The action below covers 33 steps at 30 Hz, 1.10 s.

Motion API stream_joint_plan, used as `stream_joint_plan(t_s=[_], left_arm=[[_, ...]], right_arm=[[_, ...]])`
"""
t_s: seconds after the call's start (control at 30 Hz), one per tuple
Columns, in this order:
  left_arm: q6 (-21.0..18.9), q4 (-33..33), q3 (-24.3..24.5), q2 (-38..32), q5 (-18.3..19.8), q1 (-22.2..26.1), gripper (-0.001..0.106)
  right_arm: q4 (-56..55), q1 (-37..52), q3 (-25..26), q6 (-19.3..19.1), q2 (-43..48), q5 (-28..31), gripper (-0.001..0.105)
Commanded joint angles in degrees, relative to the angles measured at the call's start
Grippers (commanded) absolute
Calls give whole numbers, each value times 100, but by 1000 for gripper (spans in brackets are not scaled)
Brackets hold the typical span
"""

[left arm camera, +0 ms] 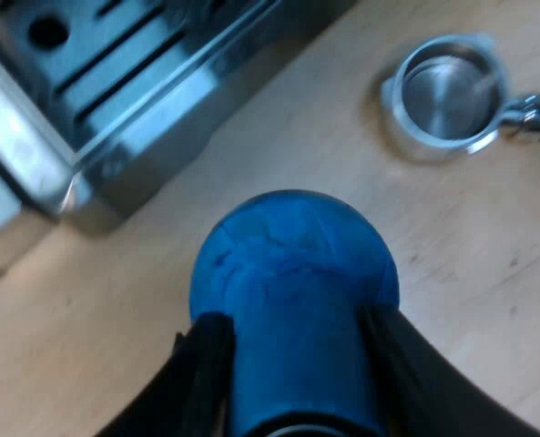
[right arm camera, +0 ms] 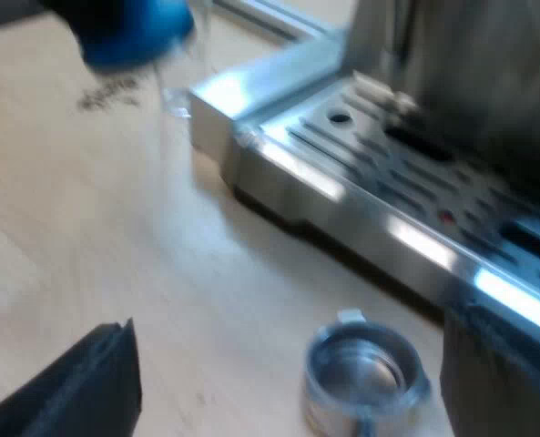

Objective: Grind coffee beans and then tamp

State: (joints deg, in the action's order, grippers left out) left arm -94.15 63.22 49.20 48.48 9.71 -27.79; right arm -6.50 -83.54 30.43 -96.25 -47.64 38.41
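Clamped shut at the left gripper (left arm camera: 297,369), black fingers (left arm camera: 201,373) pressed against either side of the blue tamper (left arm camera: 292,264), aimed down at the worktop (left arm camera: 488,273). Spread wide at the right gripper (right arm camera: 288,382), fingers (right arm camera: 78,387) well apart, angled over the worktop.

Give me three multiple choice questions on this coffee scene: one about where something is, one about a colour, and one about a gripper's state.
1. Where is the metal holder?
A. On top of a bean hopper
B. Lying on the wooden table near the drip tray
C. Inside a mug

2. What colour is the tamper?
A. Black
B. Red
C. Blue

3. What state is the left gripper in?
A. Shut on the tamper
B. Open and empty
C. Shut on the metal holder

Answers:
1. B, it lies loose on the wood beside the drip tray.
2. C, its rounded top is plainly blue.
3. A, its black fingers press the tamper from both sides.
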Motion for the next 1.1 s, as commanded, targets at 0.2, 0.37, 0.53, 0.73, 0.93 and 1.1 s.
stream_joint_plan(t_s=[0.2,0.37,0.53,0.73,0.93,1.1], left_arm=[[-51,46,533,-37,36,-566,0],[-39,146,602,10,36,-762,0],[-28,144,626,160,36,-1078,0],[22,-53,625,702,-4,-1535,0],[136,-93,762,1356,-4,-1604,0],[302,-104,1019,1816,-14,-1604,0]], right_arm=[[-893,2,-312,780,488,356,70],[-837,2,-923,890,843,356,70],[-459,2,-1239,772,964,356,70],[-47,2,-1676,771,964,122,70],[71,2,-1797,771,964,122,70],[71,2,-1797,771,964,122,70]])
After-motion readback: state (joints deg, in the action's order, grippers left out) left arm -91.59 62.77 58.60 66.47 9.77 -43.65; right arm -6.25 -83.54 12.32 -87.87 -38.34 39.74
